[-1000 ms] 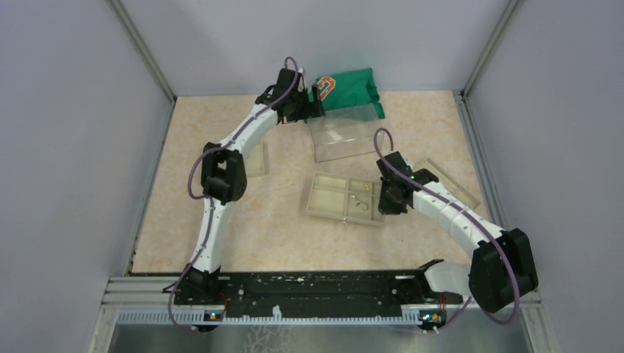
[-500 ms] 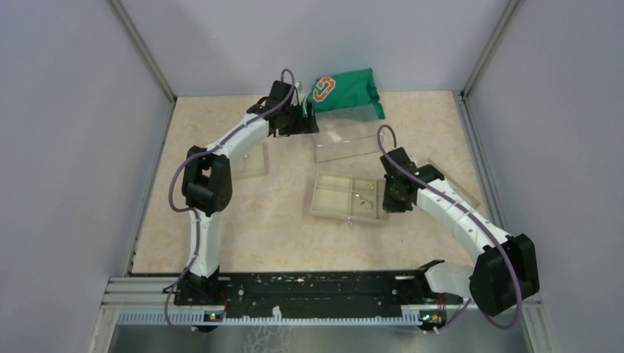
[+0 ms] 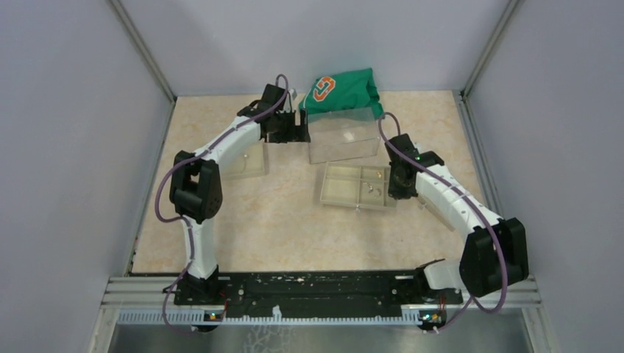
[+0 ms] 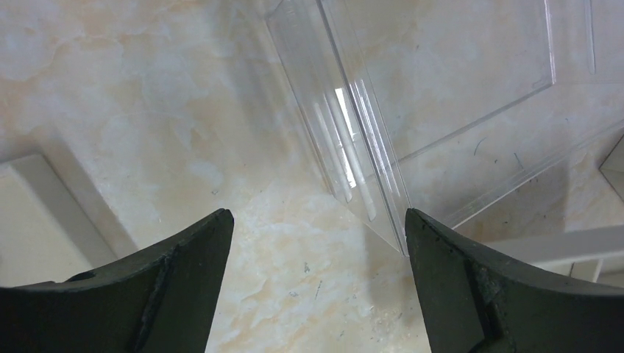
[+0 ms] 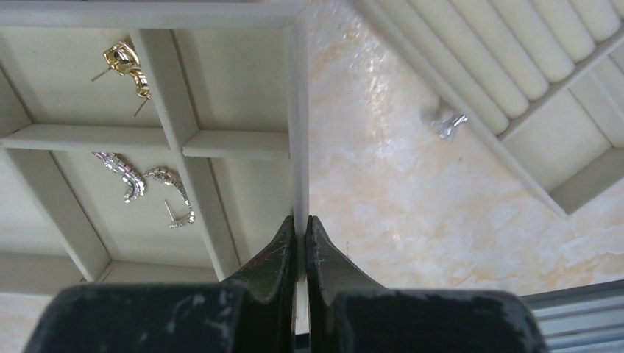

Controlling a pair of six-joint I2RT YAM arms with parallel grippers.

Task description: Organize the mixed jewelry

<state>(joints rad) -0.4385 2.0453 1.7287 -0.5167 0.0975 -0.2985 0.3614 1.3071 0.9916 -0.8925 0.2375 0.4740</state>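
Two silvery earrings [image 5: 119, 169] are seen in one cell of the cream divided tray [image 5: 298, 110], and a silvery knob is fixed to the side of a ridged tray [image 5: 478, 66]. Two gold earrings [image 5: 123, 62] lie in the neighbouring cell. The right claw [image 5: 300, 224] is clamped on the divided tray's wall. The left claw [image 4: 316, 220] is held wide apart over the worktop, beside a clear lid [image 4: 456, 88]. Since a second ago, the divided tray has been drawn farther away and rightward, and the left claw has been pulled back from the green cloth [image 3: 342, 87].

— Layout?
— Divided tray [image 3: 340, 189] mid-table; clear plastic box [image 3: 342, 140] behind it, cloth [image 3: 346, 87] behind that.
— Contents?
— Earrings [image 5: 140, 180] in two adjoining tray compartments.
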